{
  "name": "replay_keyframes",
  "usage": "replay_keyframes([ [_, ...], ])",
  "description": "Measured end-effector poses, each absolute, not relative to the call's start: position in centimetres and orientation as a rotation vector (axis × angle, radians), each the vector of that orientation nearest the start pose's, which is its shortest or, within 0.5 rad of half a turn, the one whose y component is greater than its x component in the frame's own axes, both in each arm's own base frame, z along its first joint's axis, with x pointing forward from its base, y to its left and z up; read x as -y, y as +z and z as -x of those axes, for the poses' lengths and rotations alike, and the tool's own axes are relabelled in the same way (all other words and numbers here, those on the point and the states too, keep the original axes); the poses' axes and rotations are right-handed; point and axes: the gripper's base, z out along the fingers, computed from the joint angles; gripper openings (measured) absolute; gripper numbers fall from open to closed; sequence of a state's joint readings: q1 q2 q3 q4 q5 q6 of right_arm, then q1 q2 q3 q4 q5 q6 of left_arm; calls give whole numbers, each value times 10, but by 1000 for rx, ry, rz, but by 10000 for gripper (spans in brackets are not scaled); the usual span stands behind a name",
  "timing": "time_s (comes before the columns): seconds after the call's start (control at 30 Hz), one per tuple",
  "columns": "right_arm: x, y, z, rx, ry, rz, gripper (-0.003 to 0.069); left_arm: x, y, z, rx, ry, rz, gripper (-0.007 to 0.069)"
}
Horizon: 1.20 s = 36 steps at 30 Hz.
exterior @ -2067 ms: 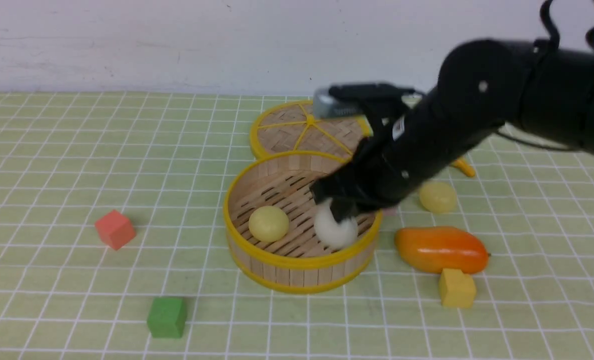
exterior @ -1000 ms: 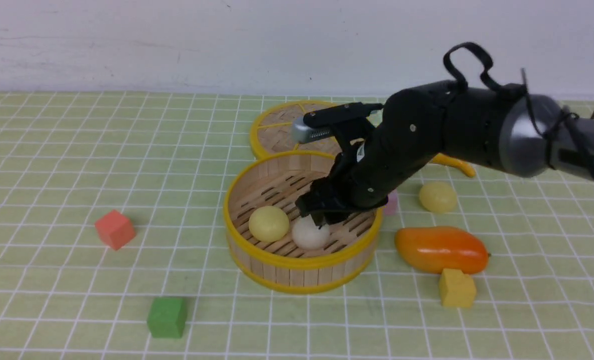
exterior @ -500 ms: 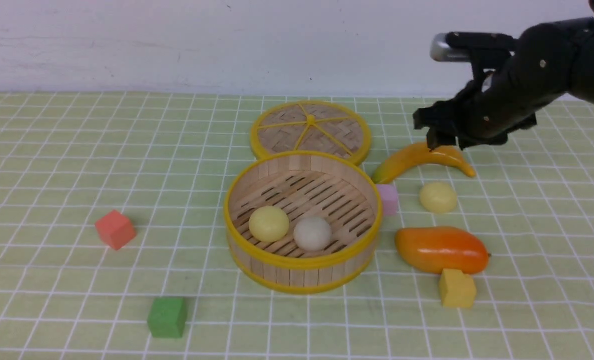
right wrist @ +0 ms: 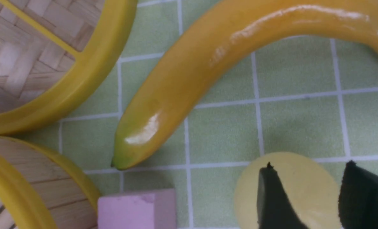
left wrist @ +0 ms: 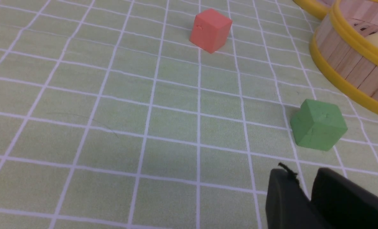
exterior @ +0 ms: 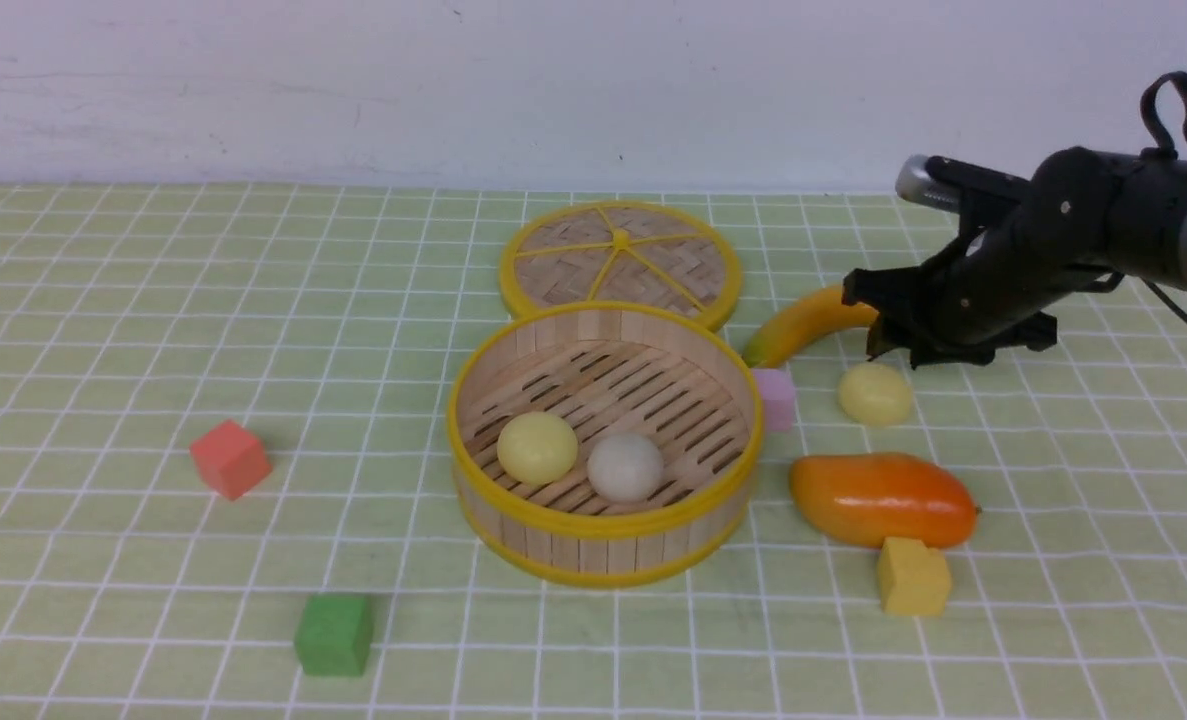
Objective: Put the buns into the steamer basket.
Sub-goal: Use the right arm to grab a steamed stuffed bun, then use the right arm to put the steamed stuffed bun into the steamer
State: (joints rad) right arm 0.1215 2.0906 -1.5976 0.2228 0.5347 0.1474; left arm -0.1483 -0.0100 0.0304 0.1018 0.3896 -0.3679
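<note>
The right gripper (right wrist: 310,166), jaws apart, hovers over a pale yellow bun (right wrist: 313,197) near the banana (right wrist: 208,70).

two buns (exterior: 537,448) inside steamer basket (exterior: 593,552), third bun (exterior: 875,393) outside.

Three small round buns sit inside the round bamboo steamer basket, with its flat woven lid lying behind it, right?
Not quite. The front view shows only two inside the round bamboo steamer basket: a pale yellow bun and an off-white bun. The third pale yellow bun lies outside, on the checked cloth. The flat woven lid does lie behind it.
</note>
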Motion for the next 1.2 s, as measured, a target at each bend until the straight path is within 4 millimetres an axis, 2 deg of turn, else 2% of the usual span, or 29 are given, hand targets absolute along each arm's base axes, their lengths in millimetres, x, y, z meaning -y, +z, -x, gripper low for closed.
replay_keyframes([
  [0.17, -67, 188, -463, -2537, 326, -231, 221, 4, 169, -52, -1894, -251, 145, 136],
  [0.6, -67, 181, -464, -2554, 320, -231, 195, 4, 169, -52, -1894, -251, 145, 150],
  [0.73, -67, 181, -464, -2555, 319, -221, 123, 4, 169, -52, -1894, -251, 145, 155],
  [0.77, -67, 181, -464, -2559, 321, -212, 64, 4, 169, -52, -1894, -251, 145, 155],
  [0.83, -68, 180, -463, -2569, 324, -204, 8, 4, 169, -52, -1894, -251, 145, 157],
  [0.93, -69, 180, -462, -2579, 347, -219, -13, 4, 169, -52, -1894, -251, 145, 163],
  [1.1, -70, 188, -463, -2572, 364, -221, -15, 4, 169, -52, -1894, -251, 145, 165],
  [1.2, -71, 205, -463, -2540, 382, -219, -15, 4, 169, -52, -1894, -251, 145, 169],
])
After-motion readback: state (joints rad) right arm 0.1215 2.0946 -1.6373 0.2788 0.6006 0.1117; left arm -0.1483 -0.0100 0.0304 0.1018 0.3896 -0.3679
